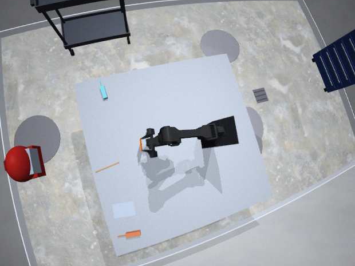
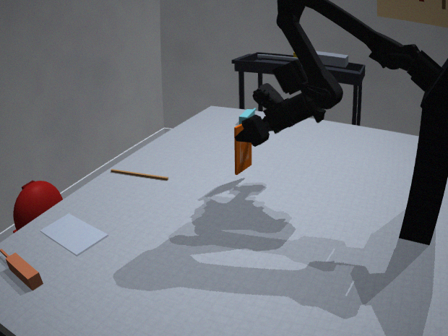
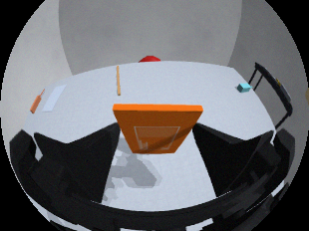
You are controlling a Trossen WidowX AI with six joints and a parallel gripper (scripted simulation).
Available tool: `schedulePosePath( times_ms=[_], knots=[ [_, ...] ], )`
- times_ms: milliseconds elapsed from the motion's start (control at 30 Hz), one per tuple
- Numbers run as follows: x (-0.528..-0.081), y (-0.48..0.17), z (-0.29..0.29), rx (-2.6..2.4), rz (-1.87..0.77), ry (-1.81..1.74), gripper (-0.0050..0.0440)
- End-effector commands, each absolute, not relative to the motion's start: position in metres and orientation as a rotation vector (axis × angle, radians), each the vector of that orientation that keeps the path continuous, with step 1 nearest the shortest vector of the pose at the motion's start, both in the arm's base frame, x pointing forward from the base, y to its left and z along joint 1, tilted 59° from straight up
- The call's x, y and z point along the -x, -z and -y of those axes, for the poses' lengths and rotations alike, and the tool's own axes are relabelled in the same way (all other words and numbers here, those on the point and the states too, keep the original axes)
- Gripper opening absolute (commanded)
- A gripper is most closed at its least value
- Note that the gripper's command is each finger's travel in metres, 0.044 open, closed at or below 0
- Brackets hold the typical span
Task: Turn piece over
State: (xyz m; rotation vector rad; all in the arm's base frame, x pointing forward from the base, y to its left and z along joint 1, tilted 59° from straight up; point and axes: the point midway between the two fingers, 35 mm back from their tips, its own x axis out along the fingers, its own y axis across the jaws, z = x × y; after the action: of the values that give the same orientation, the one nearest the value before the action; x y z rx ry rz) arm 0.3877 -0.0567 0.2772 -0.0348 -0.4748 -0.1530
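The piece is a flat orange plate point(image 2: 243, 153). It hangs on edge, upright, well above the grey mat, with its lower edge clear of the surface. My gripper point(image 2: 251, 126) is shut on its upper part. From above the plate shows as a thin orange sliver point(image 1: 141, 143) between the fingers point(image 1: 146, 143), left of the arm's base point(image 1: 220, 131). In the wrist view the plate point(image 3: 158, 127) fills the gap between the two black fingers, and a faint mark shows on the face turned to the camera.
On the mat lie a thin wooden stick point(image 1: 107, 167), a cyan block point(image 1: 103, 91), a pale square sheet point(image 1: 123, 209) and an orange block with a handle point(image 1: 130, 234). A dark cart point(image 1: 79, 11) and a red ball point(image 1: 18, 163) stand off the mat.
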Motion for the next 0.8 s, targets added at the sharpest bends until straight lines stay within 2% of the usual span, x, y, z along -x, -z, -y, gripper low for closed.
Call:
schedulePosePath(
  times_ms=[0,333,367,633,767],
  knots=[
    [-0.385,-0.284,0.056,0.048,0.574,0.149,0.0],
    [-0.384,-0.289,0.055,0.064,0.679,0.145,0.0],
    [-0.392,-0.274,0.057,0.039,0.499,0.152,0.0],
    [-0.418,-0.271,0.061,0.074,0.752,0.142,0.0],
    [-0.418,-0.271,0.061,0.074,0.752,0.142,0.0]
  ],
)
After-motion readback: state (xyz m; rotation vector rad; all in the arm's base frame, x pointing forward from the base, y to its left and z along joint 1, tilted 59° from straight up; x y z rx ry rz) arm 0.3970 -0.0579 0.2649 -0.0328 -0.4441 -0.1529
